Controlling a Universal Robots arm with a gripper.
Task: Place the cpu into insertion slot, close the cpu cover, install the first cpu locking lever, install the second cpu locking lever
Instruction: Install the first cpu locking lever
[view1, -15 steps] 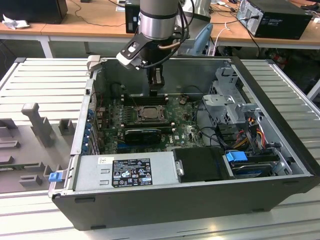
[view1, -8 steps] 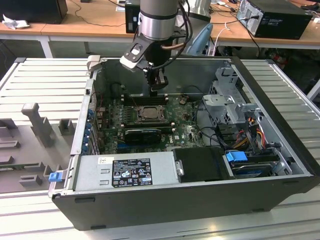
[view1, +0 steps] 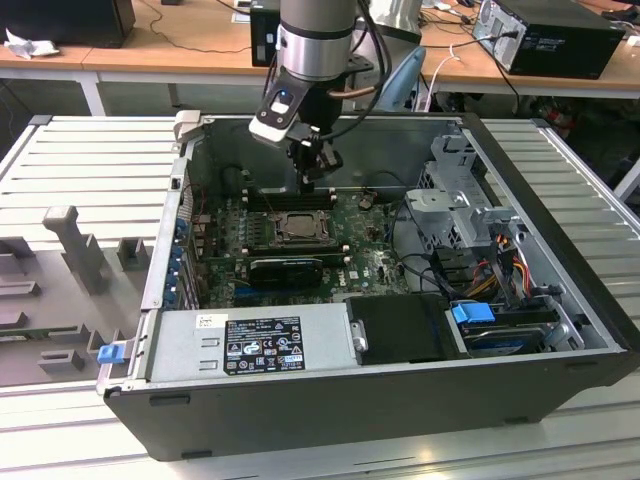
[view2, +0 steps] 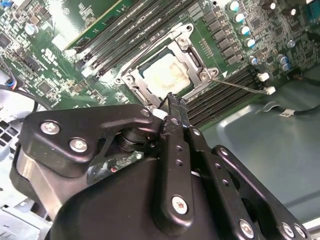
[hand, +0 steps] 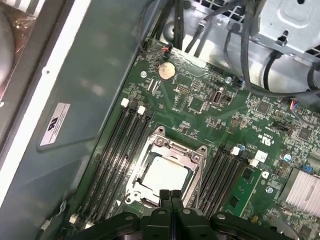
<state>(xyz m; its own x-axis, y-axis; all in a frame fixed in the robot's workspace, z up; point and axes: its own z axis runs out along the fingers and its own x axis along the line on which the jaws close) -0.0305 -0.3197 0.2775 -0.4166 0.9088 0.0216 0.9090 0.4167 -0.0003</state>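
The cpu (hand: 165, 175) lies flat in the insertion slot (view1: 298, 228) on the green board; its pale top (view2: 165, 75) shows through the window of the cpu cover (hand: 187, 150). The cover (view2: 192, 57) is down over it. A thin metal lever (view2: 237, 85) sticks out from one socket corner, across the memory slots. My gripper (view1: 316, 178) hangs just above the socket's edge on the case's back-wall side. Its two fingertips (hand: 170, 196) are pressed together with nothing between them, as the second wrist view (view2: 172, 102) also shows.
Black memory slots (hand: 120, 150) flank the socket on both sides. A long black card (view1: 288, 268) lies in front of it, then the power supply (view1: 250, 345). A drive cage (view1: 460, 205) and cables (view1: 505, 260) fill the exterior view's right. Case walls (view1: 330, 120) surround the board.
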